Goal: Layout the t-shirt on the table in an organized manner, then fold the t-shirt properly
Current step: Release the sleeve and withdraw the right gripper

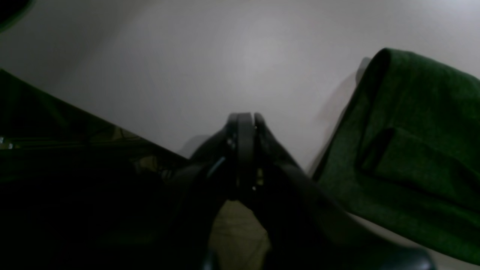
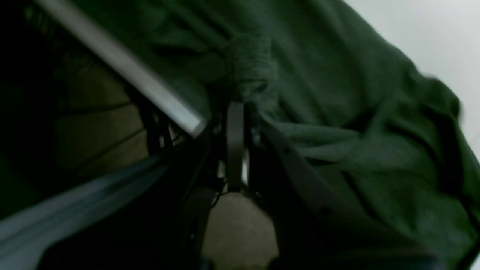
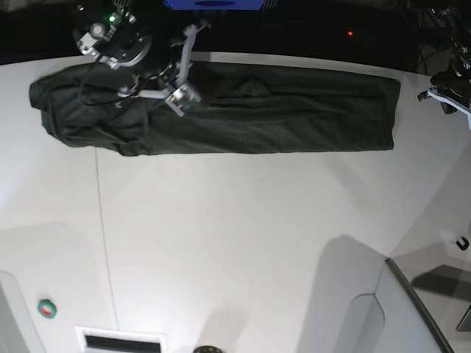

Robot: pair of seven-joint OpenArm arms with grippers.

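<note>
The white bench (image 3: pixel 243 243) is smooth and bare-looking, crossed by a thin dark seam (image 3: pixel 101 220), with a grey angled panel (image 3: pixel 412 309) at its corner; beyond its far edge the room is dark. The t-shirt (image 3: pixel 243 118) lies folded in a long dark green band along that far edge. The right claw (image 2: pixel 235 108) is pinched together on a bunched fold of the t-shirt, cloth spreading away to its right. The left claw (image 1: pixel 245 120) is closed on nothing, hovering over bare bench, the t-shirt's end just to its right.
</note>
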